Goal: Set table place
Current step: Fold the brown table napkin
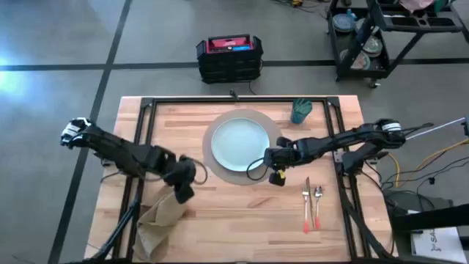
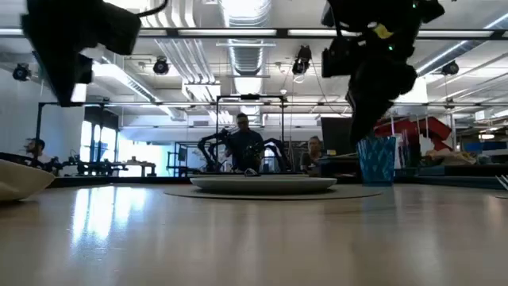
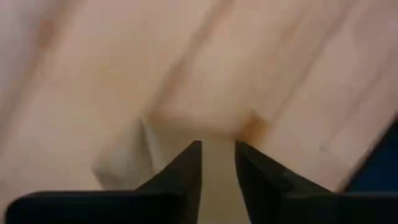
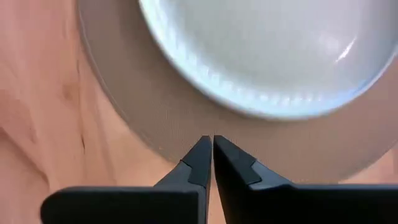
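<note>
On the surface [image 1: 220, 213] the mat [image 1: 265, 125] and plate [image 1: 238, 143] sit just beyond the nearly closed, empty right tool [image 4: 212, 152], cup [image 1: 301, 111] farther off, while fork [image 1: 306, 203] and spoon [image 1: 317, 204] seem unplaced and the left tool [image 3: 217, 163] hovers above the napkin [image 1: 157, 224].

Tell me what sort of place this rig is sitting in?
Likely a robotics lab or workshop: exposed ceiling ducts and striplights overhead, other robot arms on benches behind people, and a wheeled equipment cart on a concrete floor.
</note>
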Tool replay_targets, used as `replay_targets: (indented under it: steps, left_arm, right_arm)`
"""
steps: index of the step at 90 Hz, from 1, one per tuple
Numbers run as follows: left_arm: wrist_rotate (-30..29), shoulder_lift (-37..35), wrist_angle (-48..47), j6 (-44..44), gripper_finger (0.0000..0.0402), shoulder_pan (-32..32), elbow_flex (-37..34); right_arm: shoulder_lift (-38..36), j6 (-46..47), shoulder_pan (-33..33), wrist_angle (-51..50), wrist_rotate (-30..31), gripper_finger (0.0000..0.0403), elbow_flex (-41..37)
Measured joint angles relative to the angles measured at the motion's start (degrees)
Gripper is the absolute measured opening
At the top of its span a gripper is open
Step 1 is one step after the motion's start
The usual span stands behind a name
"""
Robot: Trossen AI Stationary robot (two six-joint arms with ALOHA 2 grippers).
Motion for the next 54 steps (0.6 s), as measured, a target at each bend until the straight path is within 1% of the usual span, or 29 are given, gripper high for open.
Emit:
replay_targets:
  steps: [15, 24, 31, 39, 54]
  left_arm:
    - [0.88, 3.19, -1.48, -11.77, 0.0196, -6.21, 0.0]
    - [2.37, 4.07, -4.88, -19.76, 0.0222, -7.77, -0.04]
    - [4.16, 4.22, -4.53, -23.8, 0.0225, -8.48, -0.04]
    - [5.84, 3.81, -4.57, -30.3, 0.0216, -9.47, -0.04]
    - [9.89, 3.61, -4.43, -37.14, 0.0189, -12.8, -0.04]
  right_arm:
    - [-0.04, -1.53, 1.12, 0.06, 2.29, 0.0066, 1.31]
    - [0.0, -1.59, 1.0, -0.04, 2.71, 0.0101, 0.6]
    - [0.04, -1.61, 1.01, -0.1, 2.73, 0.0126, -0.16]
    - [0.04, -1.5, 1.03, -0.13, 2.69, 0.0149, -0.86]
    - [0.04, -1.13, 1.01, -0.1, 2.72, 0.0173, -1.64]
